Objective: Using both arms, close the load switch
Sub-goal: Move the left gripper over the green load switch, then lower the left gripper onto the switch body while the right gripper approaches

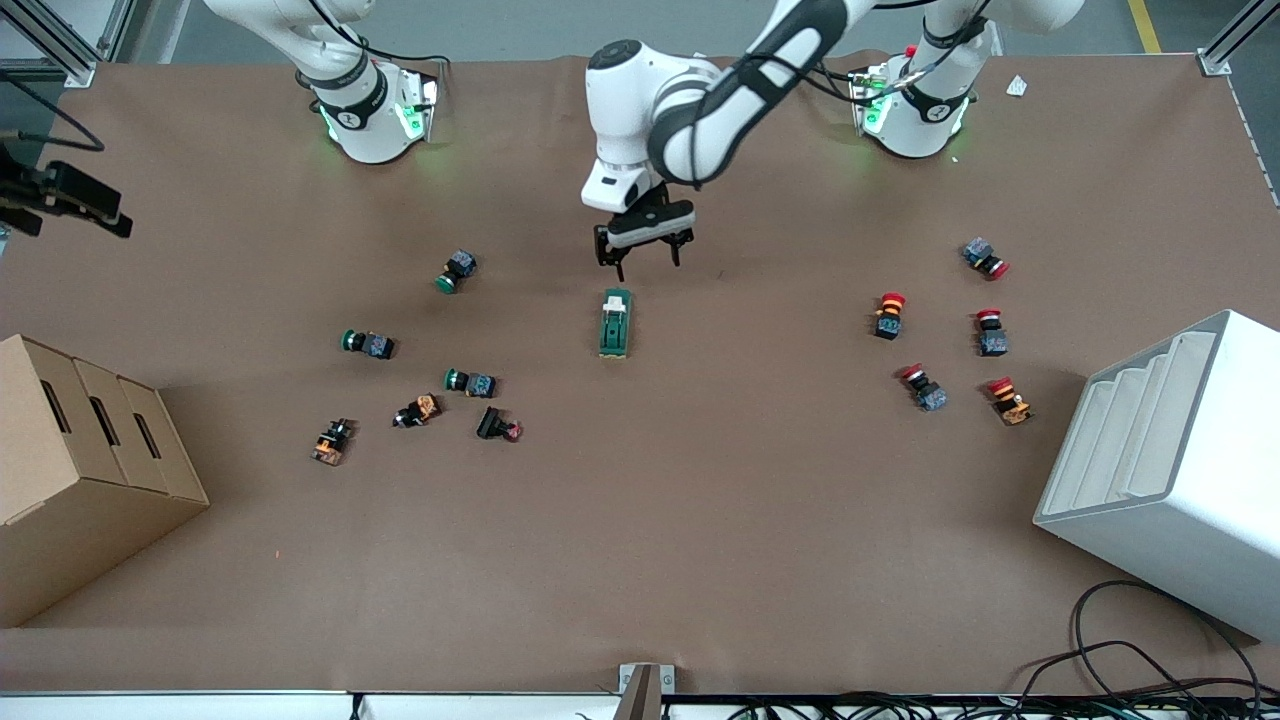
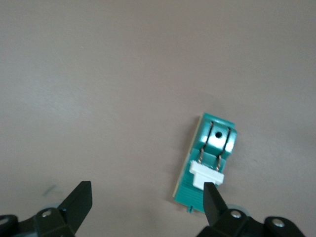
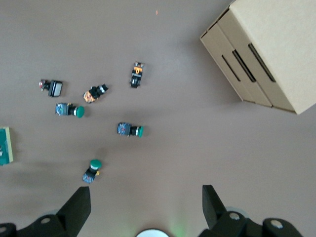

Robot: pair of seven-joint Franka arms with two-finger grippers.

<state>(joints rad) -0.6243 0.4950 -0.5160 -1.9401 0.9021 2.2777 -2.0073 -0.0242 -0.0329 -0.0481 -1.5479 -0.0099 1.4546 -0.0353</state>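
Load switch [image 1: 615,323] lies flat mid-table, white lever [image 2: 207,174] at the end toward the robot bases. Left gripper [image 1: 645,252] hangs over that end, fingers spread wide, gripping nothing. Right gripper [image 3: 145,205] is high over the right arm's end of the table, fingers apart and empty, above green push buttons [image 3: 131,130] and a cardboard box [image 3: 264,54].
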